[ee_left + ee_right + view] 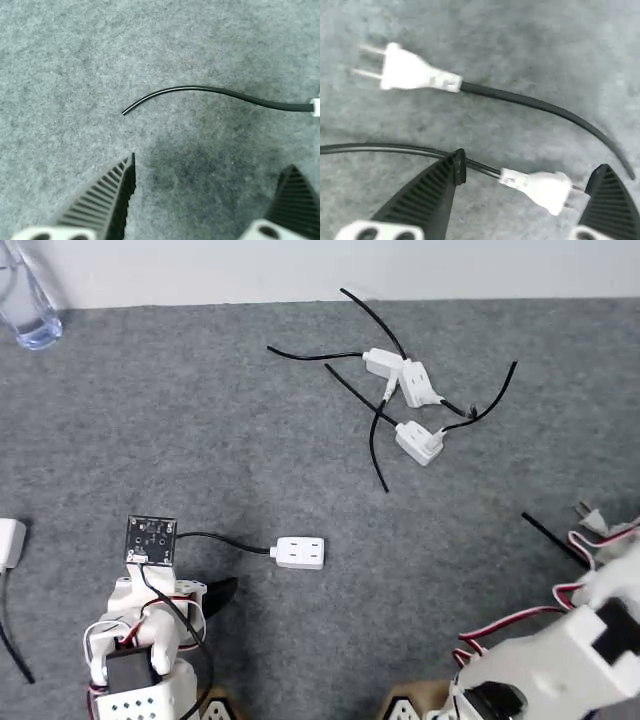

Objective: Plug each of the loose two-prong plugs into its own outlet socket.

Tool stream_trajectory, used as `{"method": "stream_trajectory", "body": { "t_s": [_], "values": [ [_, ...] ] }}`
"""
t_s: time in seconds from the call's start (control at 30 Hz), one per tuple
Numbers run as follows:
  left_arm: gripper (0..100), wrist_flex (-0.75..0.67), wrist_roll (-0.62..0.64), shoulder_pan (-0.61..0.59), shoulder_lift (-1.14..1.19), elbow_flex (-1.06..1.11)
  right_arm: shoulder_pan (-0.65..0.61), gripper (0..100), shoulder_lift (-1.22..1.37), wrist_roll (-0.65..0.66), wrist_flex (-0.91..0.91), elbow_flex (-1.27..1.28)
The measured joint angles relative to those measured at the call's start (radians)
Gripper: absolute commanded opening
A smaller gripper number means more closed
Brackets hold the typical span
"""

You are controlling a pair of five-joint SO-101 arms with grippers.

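Two loose plugs lie by the table's right edge under your right gripper [530,167]. The near plug [545,189] sits between its spread fingers, ungripped, and the far plug [410,74] is just beyond, prongs bare. The single socket [299,553] lies mid-table with wide bare carpet [200,420] around it. Its black cord [200,91] ends just ahead of your left gripper [207,200], which is spread apart and holding nothing. A cluster of white connectors [405,390] tangles toward the far right, and a clear container [25,300] stands at the far left corner. Both arms sit low at the near edge.
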Motion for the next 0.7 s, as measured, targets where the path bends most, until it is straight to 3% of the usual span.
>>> {"method": "stream_trajectory", "body": {
  "t_s": [0.2,0.33,0.43,0.53,0.7],
  "values": [
    [42,0.0,0.0,0.0,0.0,0.0,-0.023,37.1,0.032,0.095,0.003,0.0],
    [42,0.0,0.0,0.0,0.0,0.0,-0.023,35.9,0.032,0.267,0.069,0.0],
    [42,0.0,0.0,0.0,0.0,0.0,-0.023,25.8,0.044,0.442,0.121,0.0],
    [42,0.0,0.0,0.0,0.0,0.0,-0.023,13.9,0.069,0.516,0.126,-0.003],
    [42,0.0,0.0,0.0,0.0,0.0,0.012,13.0,0.086,0.542,0.089,-0.021]
  ]
}}
